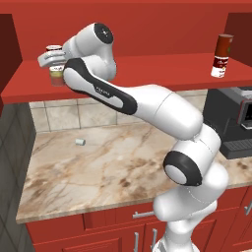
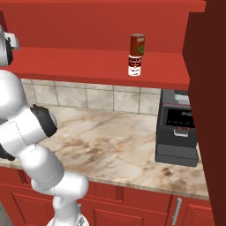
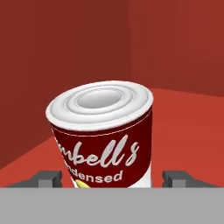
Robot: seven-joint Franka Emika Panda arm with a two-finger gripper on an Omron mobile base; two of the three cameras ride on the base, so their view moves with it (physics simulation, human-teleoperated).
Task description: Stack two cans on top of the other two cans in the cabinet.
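Cabinet (image 1: pixel 147 69): wide red open-front unit, long flat shelf above the table (image 1: pixel 108 167). Marble table top below, red drawers under its front edge.

Arm reaches up to the shelf's left end. Gripper (image 1: pixel 55 63) sits around the top can of a stack there.

Black appliance (image 2: pixel 176 132) stands at the table's right end, against the back wall.

Stack near the shelf's right end: dark red-brown can (image 2: pixel 137 44) with a green patch upright on a red-and-white soup can (image 2: pixel 134 66), touching, roughly aligned, set toward the shelf's front edge.

Stack at the shelf's left end: red-and-white soup can (image 3: pixel 103 140) on top, white ribbed lid, upright; grey can with yellow-green label (image 1: pixel 56 78) under it. From the hand view the two fingertips (image 3: pixel 46 178) stand either side of the soup can, clear of its wall, jaws wide, nothing clamped.

Small pale green object (image 1: pixel 79 142) lies on the table toward the back left, well apart from everything else; too small to identify.
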